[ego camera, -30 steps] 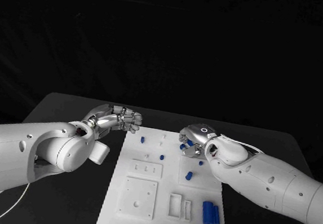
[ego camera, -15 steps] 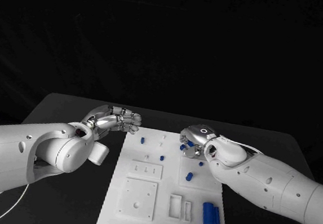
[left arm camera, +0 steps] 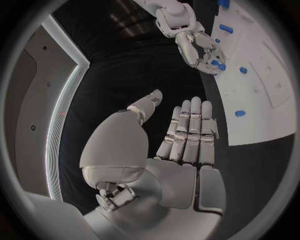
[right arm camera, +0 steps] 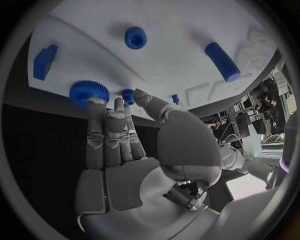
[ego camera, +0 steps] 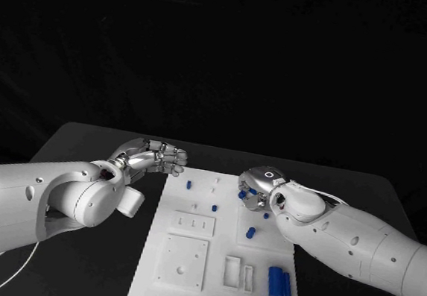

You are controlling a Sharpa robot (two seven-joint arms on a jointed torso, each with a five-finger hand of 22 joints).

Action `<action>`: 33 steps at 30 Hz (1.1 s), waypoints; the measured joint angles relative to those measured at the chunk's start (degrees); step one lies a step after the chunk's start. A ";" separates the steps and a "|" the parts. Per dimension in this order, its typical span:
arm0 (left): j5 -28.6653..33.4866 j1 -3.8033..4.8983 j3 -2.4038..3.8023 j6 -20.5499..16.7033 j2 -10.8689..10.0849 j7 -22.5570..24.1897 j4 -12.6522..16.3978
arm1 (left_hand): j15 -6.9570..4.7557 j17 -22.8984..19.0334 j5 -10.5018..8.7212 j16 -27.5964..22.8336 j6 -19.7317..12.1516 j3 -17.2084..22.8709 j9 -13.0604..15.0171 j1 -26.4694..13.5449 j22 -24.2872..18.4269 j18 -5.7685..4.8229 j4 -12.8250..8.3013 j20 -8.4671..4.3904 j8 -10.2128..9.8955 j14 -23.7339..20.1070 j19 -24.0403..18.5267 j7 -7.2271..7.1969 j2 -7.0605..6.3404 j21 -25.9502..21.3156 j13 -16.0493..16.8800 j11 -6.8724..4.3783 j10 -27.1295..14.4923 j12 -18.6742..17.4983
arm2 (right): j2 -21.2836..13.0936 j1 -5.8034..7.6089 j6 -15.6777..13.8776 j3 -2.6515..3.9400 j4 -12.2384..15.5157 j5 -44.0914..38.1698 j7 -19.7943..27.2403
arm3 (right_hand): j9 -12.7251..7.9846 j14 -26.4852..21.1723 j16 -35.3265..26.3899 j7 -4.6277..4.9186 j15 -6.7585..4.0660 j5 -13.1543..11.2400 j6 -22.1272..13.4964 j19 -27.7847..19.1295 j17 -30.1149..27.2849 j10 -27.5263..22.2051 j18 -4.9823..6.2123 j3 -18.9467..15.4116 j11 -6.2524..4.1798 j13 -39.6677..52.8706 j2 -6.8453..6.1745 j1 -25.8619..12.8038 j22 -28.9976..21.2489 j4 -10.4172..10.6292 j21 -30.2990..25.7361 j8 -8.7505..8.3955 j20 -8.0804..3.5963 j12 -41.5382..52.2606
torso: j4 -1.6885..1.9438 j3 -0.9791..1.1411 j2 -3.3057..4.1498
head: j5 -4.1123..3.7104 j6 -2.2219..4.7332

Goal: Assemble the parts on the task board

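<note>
Hovering over the white board's (ego camera: 219,269) upper right edge, the right hand (ego camera: 255,184) holds nothing, fingers curled beside a blue gear (right arm camera: 89,93): light, rigid, best pinched by its toothed rim. Left hand (ego camera: 156,157) is empty, off-board.

It looked like a robotics lab: a matte black table (ego camera: 95,142) stood against black drapery (ego camera: 227,59).
</note>
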 measured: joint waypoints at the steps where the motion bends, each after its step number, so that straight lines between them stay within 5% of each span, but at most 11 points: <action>1: 0.00 0.01 0.00 0.00 -0.01 -0.01 0.00 | 0.00 0.00 0.00 0.00 0.00 0.00 0.00 0.00 0.00 0.00 0.00 0.00 0.00 0.00 0.00 0.00 0.00 0.00 -0.02 0.00 0.00 0.00 | 0.06 -0.02 0.08 0.00 -0.05 -0.01 0.00 | 0.00 0.01 0.23 0.00 -0.01 0.00 0.01 -0.03 -0.05 0.08 0.01 0.00 0.08 0.02 0.00 0.00 0.00 0.00 0.00 0.00 -0.04 0.00 | 0.00 0.01 0.02 | 0.02 -0.01; 14: 0.00 0.01 0.00 0.05 0.10 -0.12 -0.14 | 0.00 0.04 0.00 0.00 0.00 0.15 0.00 0.01 0.05 -0.02 -0.15 0.00 0.00 0.00 0.00 0.00 0.00 0.00 -0.05 0.00 0.00 0.00 | 0.67 -0.30 0.57 0.06 -0.40 -0.06 0.00 | 0.21 0.08 0.46 -0.20 -0.08 -0.22 0.60 -0.01 -0.54 0.73 -0.25 0.41 -0.30 0.31 0.10 -0.55 0.01 0.41 0.22 0.31 -0.39 0.21 | -0.03 0.01 0.13 | 0.15 -0.36; 25: 0.01 0.02 0.00 0.06 0.21 -0.21 -0.25 | 0.00 0.10 0.00 -0.21 0.00 0.30 -0.05 0.01 0.04 -0.07 -0.30 0.00 0.00 0.00 0.00 0.00 0.00 0.00 -0.04 0.00 0.00 0.00 | 0.68 -0.37 0.57 0.04 -0.23 0.26 -0.32 | 0.71 -0.23 1.24 -1.26 -0.24 -0.28 2.88 -0.04 -1.08 3.09 -0.29 3.00 -1.30 1.70 0.93 -1.39 0.04 3.01 1.35 1.57 -0.38 0.95 | -0.03 0.00 0.07 | 0.14 -0.53; 33: 0.01 0.02 0.00 0.06 0.21 -0.26 -0.25 | 0.00 0.16 0.00 -0.22 0.00 0.46 -0.04 0.01 0.03 -0.33 -0.45 0.00 0.00 0.00 0.00 0.00 0.00 0.00 -0.04 0.00 0.00 0.00 | 0.61 -0.41 -0.36 0.03 0.43 1.11 -0.93 | 1.13 -0.86 1.53 -2.13 -1.48 -0.68 4.63 -0.61 -1.57 5.42 -0.31 3.89 -2.16 2.90 0.85 -1.89 0.03 2.59 3.88 2.47 -0.98 1.98 | -0.02 -0.04 0.04 | 0.10 -0.32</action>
